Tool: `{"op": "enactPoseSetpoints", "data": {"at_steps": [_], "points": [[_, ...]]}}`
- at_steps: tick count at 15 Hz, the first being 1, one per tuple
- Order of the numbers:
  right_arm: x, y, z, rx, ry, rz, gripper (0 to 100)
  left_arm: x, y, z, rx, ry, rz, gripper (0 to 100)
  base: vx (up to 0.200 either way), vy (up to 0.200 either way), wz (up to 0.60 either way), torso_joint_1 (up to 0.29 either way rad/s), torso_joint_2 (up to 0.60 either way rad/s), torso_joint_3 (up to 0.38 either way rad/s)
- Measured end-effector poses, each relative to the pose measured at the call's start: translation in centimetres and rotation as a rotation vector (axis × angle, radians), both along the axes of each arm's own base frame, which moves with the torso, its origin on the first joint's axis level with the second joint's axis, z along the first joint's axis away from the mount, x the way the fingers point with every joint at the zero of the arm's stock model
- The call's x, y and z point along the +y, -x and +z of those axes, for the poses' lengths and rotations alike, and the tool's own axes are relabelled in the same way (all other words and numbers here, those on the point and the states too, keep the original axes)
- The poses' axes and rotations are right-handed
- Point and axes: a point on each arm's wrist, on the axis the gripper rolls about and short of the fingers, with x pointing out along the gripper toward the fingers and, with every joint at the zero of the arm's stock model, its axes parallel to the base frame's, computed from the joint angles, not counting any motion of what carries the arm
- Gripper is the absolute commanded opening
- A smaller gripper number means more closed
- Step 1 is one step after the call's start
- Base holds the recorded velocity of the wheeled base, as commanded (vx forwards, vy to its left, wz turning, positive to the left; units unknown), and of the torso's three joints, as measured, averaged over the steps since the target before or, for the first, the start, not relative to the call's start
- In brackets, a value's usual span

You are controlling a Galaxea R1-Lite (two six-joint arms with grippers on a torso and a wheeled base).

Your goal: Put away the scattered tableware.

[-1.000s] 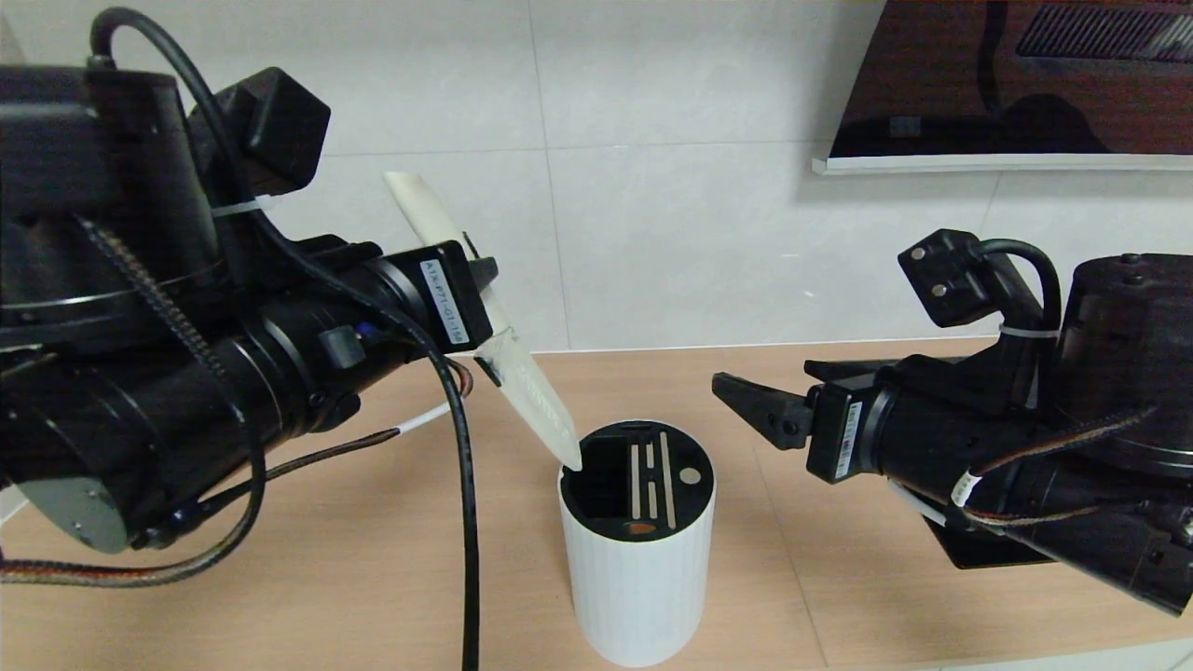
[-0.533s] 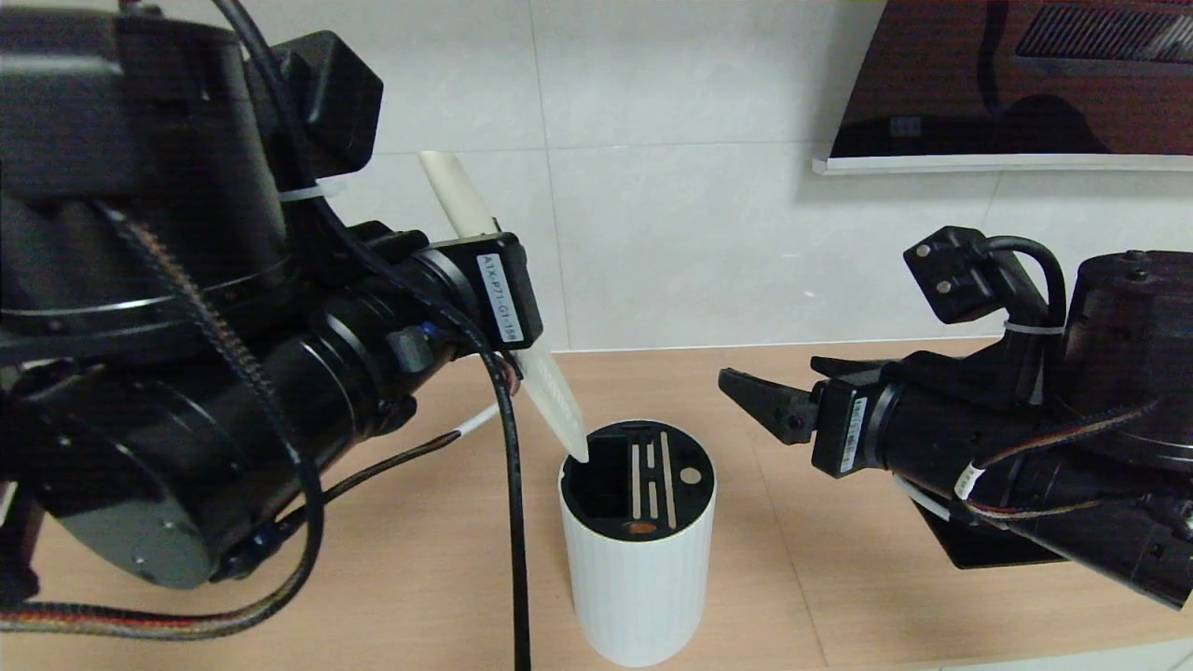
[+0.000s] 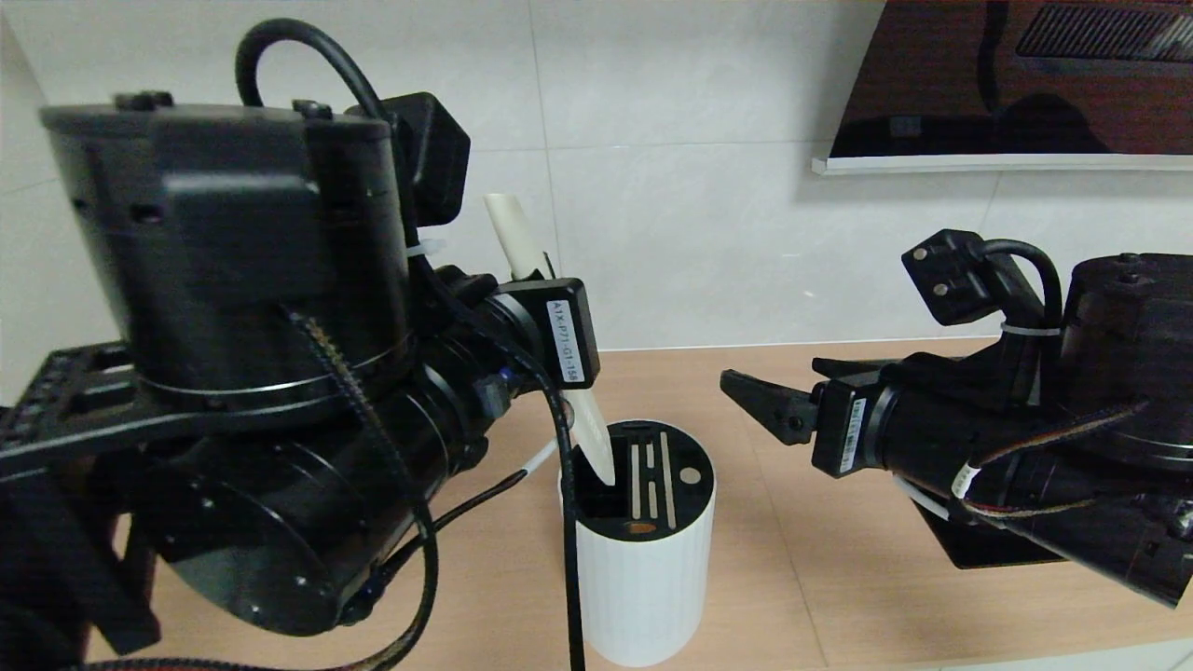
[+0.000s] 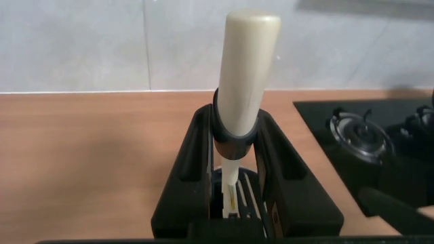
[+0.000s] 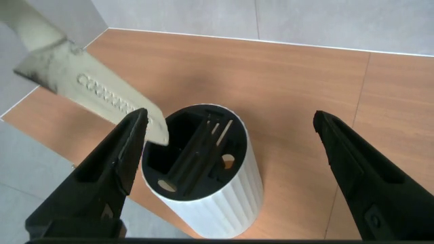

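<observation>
White wall tiles [image 3: 708,233] rise behind a light wooden counter [image 3: 839,568], with a dark range hood [image 3: 1016,84] up on the robot's right and a black cooktop [image 4: 359,135] set into the counter on that side. Near the counter's front edge a white ribbed holder [image 3: 643,587] stands upright. Its black top has one large square opening [image 3: 596,499], narrow slots [image 3: 650,480] beside it and a small round hole.

Held above the holder, the left hand [image 4: 234,163] is closed on a knife [image 3: 514,233], its fingers gripping where the cream handle meets the pale blade. The knife is tilted, handle up toward the wall and point down, and the blade tip sits just inside the large square opening, close to its rim.

Level with the holder's top, well to its right, the right hand [image 3: 770,371] hangs over the counter with its fingers spread wide apart, holding nothing and pointing toward the holder.
</observation>
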Motion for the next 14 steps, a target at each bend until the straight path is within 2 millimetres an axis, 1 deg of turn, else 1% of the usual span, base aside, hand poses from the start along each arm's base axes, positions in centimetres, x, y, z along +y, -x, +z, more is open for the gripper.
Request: {"op": "enactPoseSetpoints", "data": {"at_steps": [9, 14], "points": [[0.0, 0.0, 0.0, 0.001, 0.002, 0.000, 100, -1.3, -0.6, -1.8, 0.042, -0.026, -0.008, 0, 0.000, 0.000, 0.00, 0.000, 0.00, 0.000], [0.1, -0.1, -0.2, 0.005, 0.007, 0.001, 100, -2.3, -0.9, -3.4, 0.076, -0.050, -0.015, 0, 0.000, 0.000, 0.00, 0.000, 0.00, 0.000]]}}
